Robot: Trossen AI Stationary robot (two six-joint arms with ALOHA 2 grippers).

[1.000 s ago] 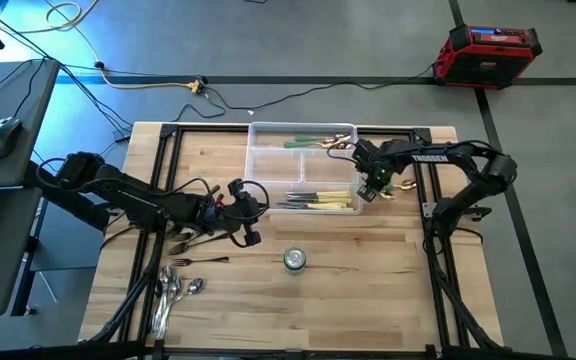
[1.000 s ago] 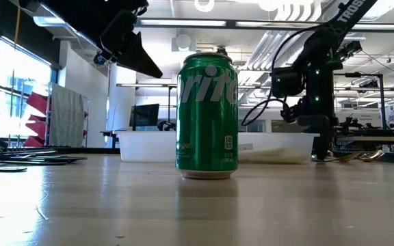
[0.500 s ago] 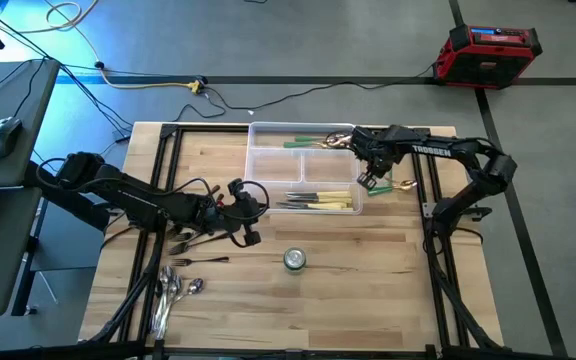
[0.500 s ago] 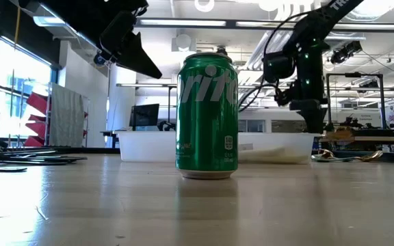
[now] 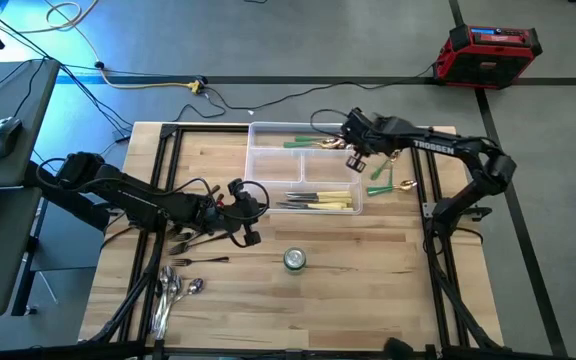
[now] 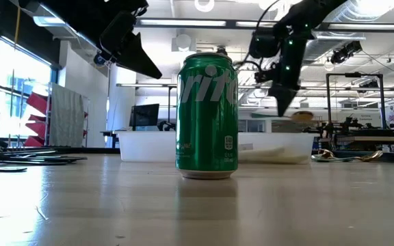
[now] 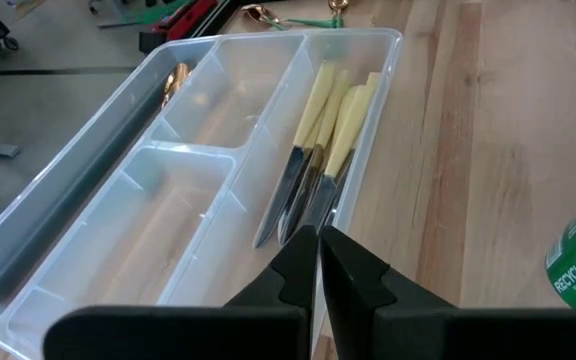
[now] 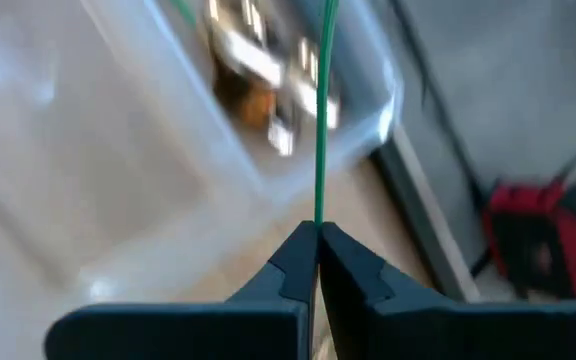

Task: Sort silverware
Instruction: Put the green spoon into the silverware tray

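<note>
Looking straight down, the clear divided tray [image 5: 260, 160] sits at the far middle of the wooden table [image 5: 368, 270], with cream-handled knives [image 5: 320, 202] in its near long compartment and green-handled pieces [image 5: 308, 143] in the far one. The right gripper [image 5: 354, 150] hangs over the tray's far right corner, fingers together on a slim green-handled utensil [image 5: 351, 158]; two more green-handled pieces [image 5: 386, 185] lie on the table just right of the tray. The left gripper [image 5: 251, 238] waits left of the tray, closed and empty, above the dark forks [image 5: 190, 242]; silver spoons [image 5: 173, 292] lie near the table's front left, and a green can [image 5: 294, 260] stands front of centre. At table height, the can [image 6: 206, 116] fills the middle, the tray [image 6: 142, 147] low behind it, and the right gripper [image 6: 284, 106] is raised above the tray's right part — what it holds cannot be made out here. From the left wrist, the closed fingers [image 7: 358, 275] point at the tray [image 7: 88, 140], knives [image 7: 323, 130] in one long compartment. From the right wrist, the fingers [image 8: 348, 275] are clamped on a thin green handle [image 8: 321, 120] running away over the blurred tray [image 8: 118, 160] — gold ends [image 8: 258, 70] show within.
</note>
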